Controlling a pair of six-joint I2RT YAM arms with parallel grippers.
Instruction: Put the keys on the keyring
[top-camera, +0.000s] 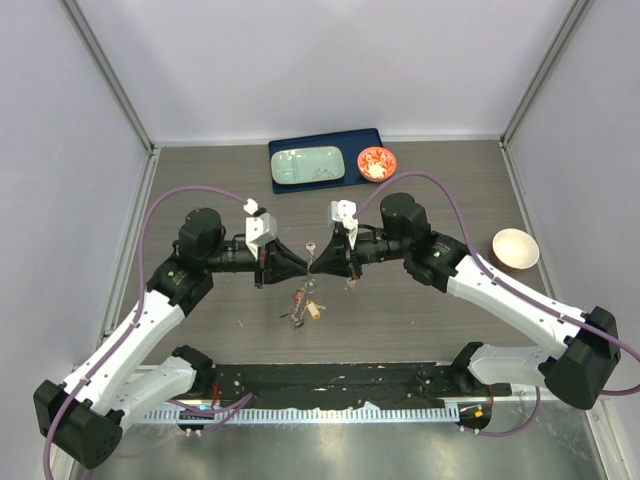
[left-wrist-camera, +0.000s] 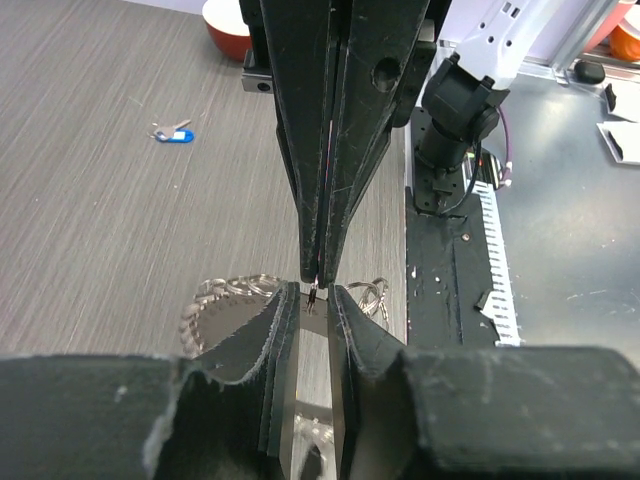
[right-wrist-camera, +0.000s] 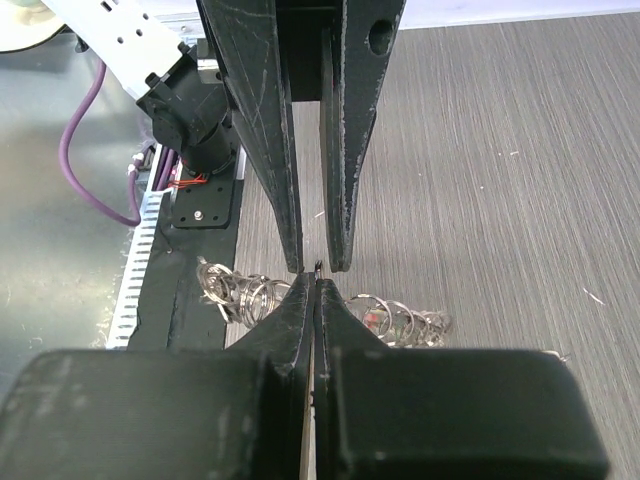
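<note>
My two grippers meet tip to tip above the middle of the table. My right gripper (top-camera: 320, 262) (right-wrist-camera: 316, 280) is shut on the thin wire of the keyring (top-camera: 303, 293), which hangs below the tips with its fringe of silver keys (right-wrist-camera: 235, 293) (left-wrist-camera: 222, 298). My left gripper (top-camera: 305, 262) (left-wrist-camera: 316, 292) faces it with its fingers a narrow gap apart, the wire end between the tips. A yellow-headed key (top-camera: 316, 311) lies at the bottom of the hanging bunch. A blue-headed key (left-wrist-camera: 172, 132) lies alone on the table. The plain silver key cannot be told apart.
A blue tray (top-camera: 360, 140) with a pale green plate (top-camera: 307, 165) stands at the back. A red bowl (top-camera: 377, 163) sits beside it and a cream bowl (top-camera: 515, 248) at the right. A black mat (top-camera: 330, 380) runs along the near edge.
</note>
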